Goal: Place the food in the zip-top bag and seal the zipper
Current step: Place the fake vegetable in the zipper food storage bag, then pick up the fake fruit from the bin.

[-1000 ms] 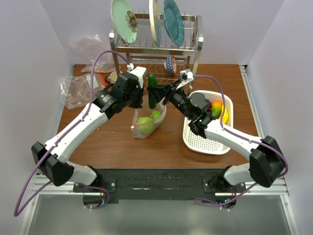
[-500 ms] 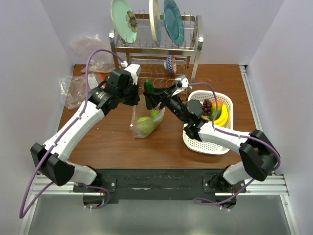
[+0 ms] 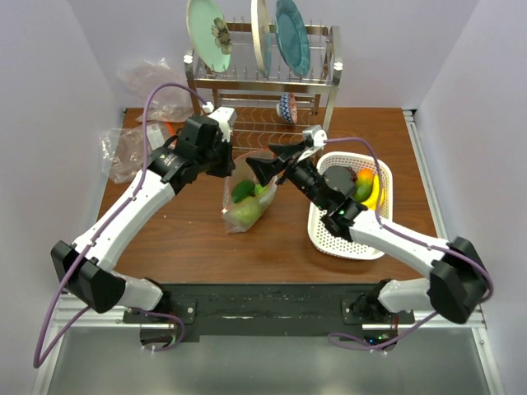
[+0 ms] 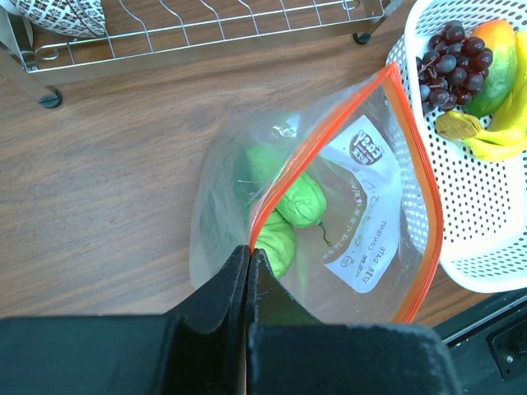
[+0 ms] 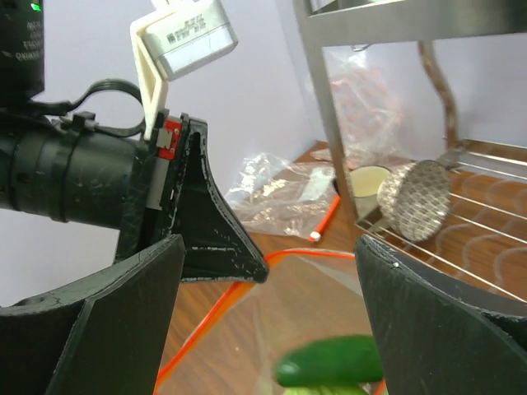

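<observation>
- Top external: the left claw [image 3: 226, 167] is clamped on the upper left edge of the bag [image 3: 235, 222], holding its mouth up and open above the table [image 3: 189, 239]. The right claw [image 3: 265, 162] hangs just over that mouth, spread wide and holding nothing. A dark cucumber [image 3: 241, 191] lies inside the bag on paler green food. The basket [image 3: 329, 239] stands just right of the bag.
- Left wrist: the left claw's fingers meet on the zipper [image 4: 434, 206] at one corner, and the strip gapes in a wide loop over the green food below. Grapes [image 4: 449, 53], an orange fruit [image 4: 494, 49] and bananas [image 4: 494, 136] wait in the basket, just beside the bag's far lip. This pinch needs to be firm and unmoving, with the loop pulled wide so each piece clears the strip.
- Right wrist: the right claw's fingers [image 5: 90, 329] stand far apart. The cucumber shows blurred below and between them, touching neither, so it looks to be let go. The right claw should rise straight up, clear of the lip, before swinging to the basket, or it may drag the zipper from the left claw. Sealing can wait until the basket is emptied.
</observation>
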`<act>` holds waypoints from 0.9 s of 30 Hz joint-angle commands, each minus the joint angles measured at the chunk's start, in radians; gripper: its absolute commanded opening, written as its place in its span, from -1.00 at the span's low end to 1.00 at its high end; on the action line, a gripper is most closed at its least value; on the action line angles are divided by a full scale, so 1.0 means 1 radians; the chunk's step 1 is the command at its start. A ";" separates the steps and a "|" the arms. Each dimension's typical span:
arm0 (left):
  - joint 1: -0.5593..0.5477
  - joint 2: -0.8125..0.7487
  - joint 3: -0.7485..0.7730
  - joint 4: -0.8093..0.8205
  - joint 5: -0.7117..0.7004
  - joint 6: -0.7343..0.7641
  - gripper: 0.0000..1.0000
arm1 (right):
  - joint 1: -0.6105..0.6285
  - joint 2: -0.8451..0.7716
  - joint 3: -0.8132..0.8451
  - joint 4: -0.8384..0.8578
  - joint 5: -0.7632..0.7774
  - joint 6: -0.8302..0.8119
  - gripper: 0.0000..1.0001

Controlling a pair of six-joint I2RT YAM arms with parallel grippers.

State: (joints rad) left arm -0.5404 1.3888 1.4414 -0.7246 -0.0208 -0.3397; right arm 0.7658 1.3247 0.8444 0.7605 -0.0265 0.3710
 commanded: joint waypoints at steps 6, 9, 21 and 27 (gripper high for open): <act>0.010 -0.037 -0.006 0.025 0.016 0.018 -1.00 | -0.020 -0.183 0.177 -0.740 0.261 -0.106 0.70; 0.010 -0.034 -0.007 0.027 0.016 0.021 -1.00 | -0.066 -0.219 0.180 -0.907 0.342 -0.060 0.65; 0.010 -0.040 -0.036 0.054 0.058 0.044 -1.00 | -0.583 -0.040 0.237 -1.316 0.054 0.028 0.19; 0.010 -0.045 -0.035 0.048 0.047 0.051 -1.00 | -0.585 0.085 0.312 -1.395 0.076 -0.141 0.07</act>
State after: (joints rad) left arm -0.5377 1.3785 1.4040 -0.7074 0.0151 -0.3172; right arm 0.1783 1.3823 1.0748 -0.5484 0.0814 0.3466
